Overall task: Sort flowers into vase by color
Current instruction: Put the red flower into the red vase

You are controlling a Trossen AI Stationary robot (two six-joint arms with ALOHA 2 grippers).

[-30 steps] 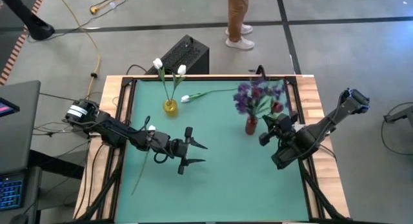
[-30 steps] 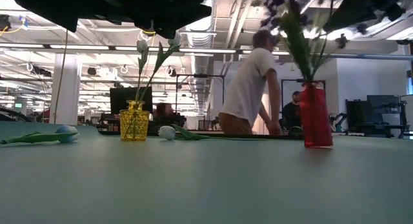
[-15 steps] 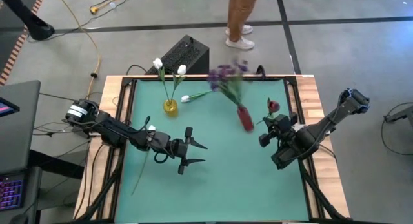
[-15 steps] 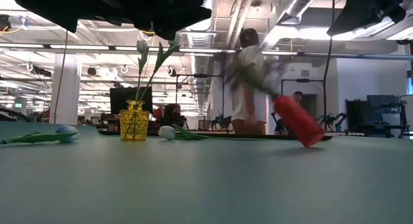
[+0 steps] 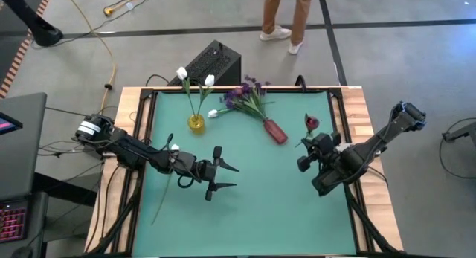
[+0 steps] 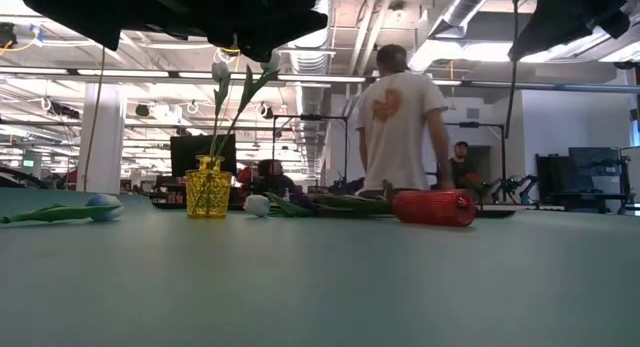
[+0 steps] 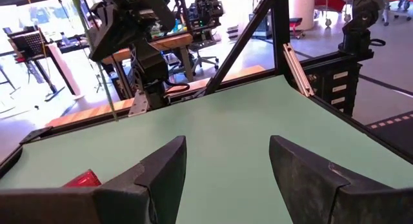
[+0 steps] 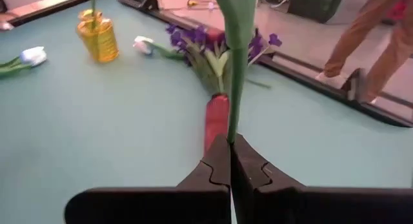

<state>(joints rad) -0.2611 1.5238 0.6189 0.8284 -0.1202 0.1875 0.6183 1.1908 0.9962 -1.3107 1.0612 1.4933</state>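
Note:
The red vase lies on its side on the green mat, and its purple spray spills out toward the far left. My right gripper hovers near it, shut on a dark red tulip. A yellow vase holds two white tulips upright. One white tulip lies on the mat beside it. Another white tulip lies under my left arm. My left gripper stands open mid-table with nothing between its fingers. My right gripper pinches the dark red tulip's green stem between its two fingertips, which lie across the stem. The stem stands nearly upright, with the bloom above the fingers. Its lower part hangs below them, clear of the mat.
A black frame rail runs around the mat. A black box sits just beyond the far edge, and a person stands behind the table. Open mat lies along the near side between the two arms.
The red vase has tipped over from upright toward the table's far left. It now lies on its side with the purple spray still in it. The dark red tulip has stayed in my right gripper, free of the vase. The left arm has kept still.

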